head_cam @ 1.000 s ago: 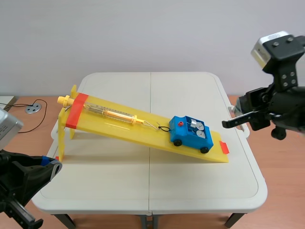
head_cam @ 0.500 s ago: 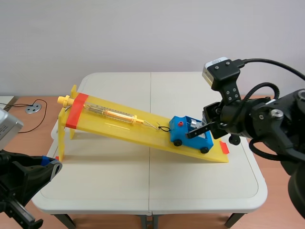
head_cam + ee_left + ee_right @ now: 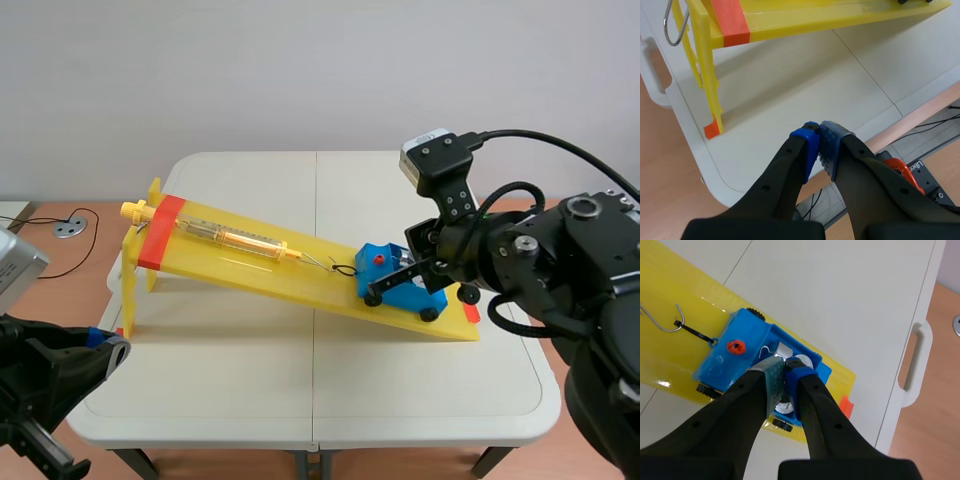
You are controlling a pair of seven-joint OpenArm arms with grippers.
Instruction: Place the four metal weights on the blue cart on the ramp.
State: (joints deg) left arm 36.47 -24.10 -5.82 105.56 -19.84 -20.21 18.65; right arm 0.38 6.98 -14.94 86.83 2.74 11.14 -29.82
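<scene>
Blue cart [image 3: 385, 272] low on yellow ramp [image 3: 250, 262], long axis along the slope, red-knob end uphill; right gripper [image 3: 785, 371] pressed together over its metal weights [image 3: 804, 360]; left gripper [image 3: 817, 137] closed beside table [image 3: 300, 380] edge

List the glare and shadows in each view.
Scene view: even light, a soft shadow under the yellow ramp on the white table. Left wrist view: the ramp's shadow darkens the table ahead of the left gripper. Right wrist view: a white glare spot on the ramp beside the blue cart, and the metal weights gleam under the right gripper.
</scene>
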